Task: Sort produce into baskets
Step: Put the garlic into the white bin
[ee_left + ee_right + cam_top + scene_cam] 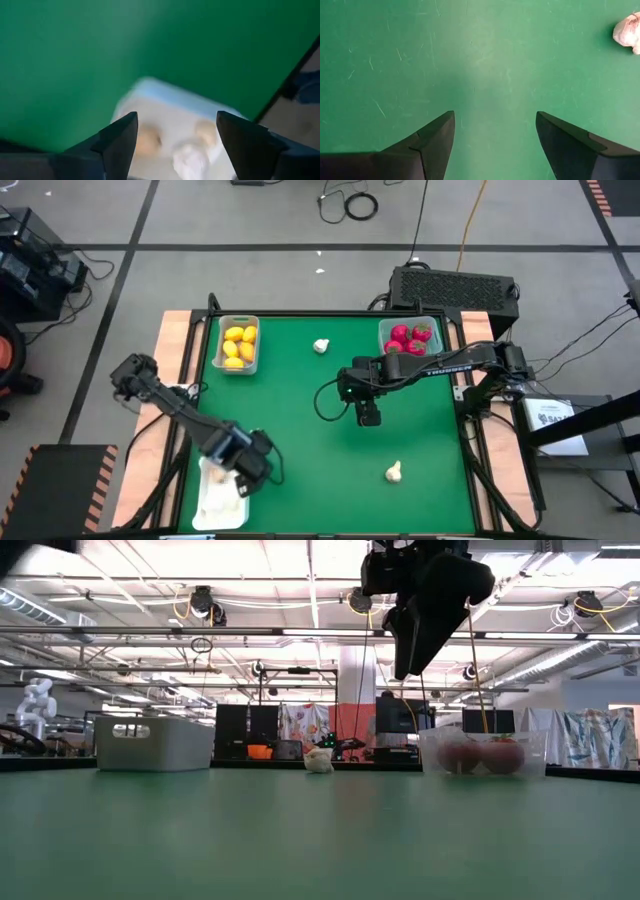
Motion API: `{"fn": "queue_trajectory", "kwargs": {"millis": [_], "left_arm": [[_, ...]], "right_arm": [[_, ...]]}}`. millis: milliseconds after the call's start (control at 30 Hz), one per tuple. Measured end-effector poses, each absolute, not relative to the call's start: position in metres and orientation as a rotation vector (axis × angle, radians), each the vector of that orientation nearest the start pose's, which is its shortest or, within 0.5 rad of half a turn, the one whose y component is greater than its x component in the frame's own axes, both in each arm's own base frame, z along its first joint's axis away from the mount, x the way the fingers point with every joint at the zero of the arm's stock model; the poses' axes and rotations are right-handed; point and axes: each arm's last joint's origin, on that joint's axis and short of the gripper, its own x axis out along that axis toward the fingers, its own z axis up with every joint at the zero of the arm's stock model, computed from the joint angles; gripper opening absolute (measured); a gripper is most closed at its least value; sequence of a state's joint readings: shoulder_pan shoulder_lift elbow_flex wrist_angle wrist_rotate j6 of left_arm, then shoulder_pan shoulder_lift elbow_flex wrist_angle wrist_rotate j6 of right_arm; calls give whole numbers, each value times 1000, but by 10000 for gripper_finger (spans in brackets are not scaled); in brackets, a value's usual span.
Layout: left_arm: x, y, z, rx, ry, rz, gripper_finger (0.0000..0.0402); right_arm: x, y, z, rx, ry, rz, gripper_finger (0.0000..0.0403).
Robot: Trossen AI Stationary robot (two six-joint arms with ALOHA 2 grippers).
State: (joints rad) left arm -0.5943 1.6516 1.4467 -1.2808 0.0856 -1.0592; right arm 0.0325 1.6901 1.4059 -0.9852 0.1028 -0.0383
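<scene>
My left gripper (175, 145) hangs open, pointing down over the flat white tray (213, 502) at the table's near left. A few whitish garlic bulbs (148, 141) lie in the tray, and nothing is between the fingers. My right gripper (495, 145) is open above the bare green mat in the middle of the table (368, 416). One loose garlic bulb (321, 346) rests on the mat near the far edge, another (394, 472) near the front right. The grey-white basket (239, 345) holds yellow fruits. The clear basket (410, 337) holds red fruits.
The two far baskets stand at the mat's far left and far right corners. Wooden strips (176, 380) border the mat on both sides. A black box (455, 285) sits behind the far edge. Open green mat lies between the arms.
</scene>
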Motion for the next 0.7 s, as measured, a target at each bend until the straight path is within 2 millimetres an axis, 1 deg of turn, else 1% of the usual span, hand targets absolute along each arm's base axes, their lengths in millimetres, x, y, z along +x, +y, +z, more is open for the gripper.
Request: {"fn": "queue_trajectory", "kwargs": {"millis": [167, 233, 300, 367, 467, 567, 633, 700], "left_arm": [[269, -141, 286, -336, 1445, 258, 263], [277, -125, 286, -259, 1428, 248, 259], [285, -104, 286, -199, 1429, 232, 258], [295, -79, 286, -160, 1417, 208, 258], [310, -39, 288, -107, 1351, 187, 258], [321, 3, 290, -77, 1266, 186, 258], [328, 35, 290, -119, 1192, 205, 258], [334, 69, 288, -204, 1101, 282, 258]], "right_arm": [[331, 6, 262, -80, 1281, -67, 270], [328, 3, 261, -33, 1308, -107, 270], [323, -1, 260, 17, 1353, -155, 270], [317, -3, 259, 69, 1412, -208, 270], [306, -3, 258, 128, 1525, -279, 270], [297, 3, 258, 158, 1607, -333, 270], [292, 7, 259, 182, 1644, -376, 270], [289, 13, 259, 203, 1668, -418, 270]]}}
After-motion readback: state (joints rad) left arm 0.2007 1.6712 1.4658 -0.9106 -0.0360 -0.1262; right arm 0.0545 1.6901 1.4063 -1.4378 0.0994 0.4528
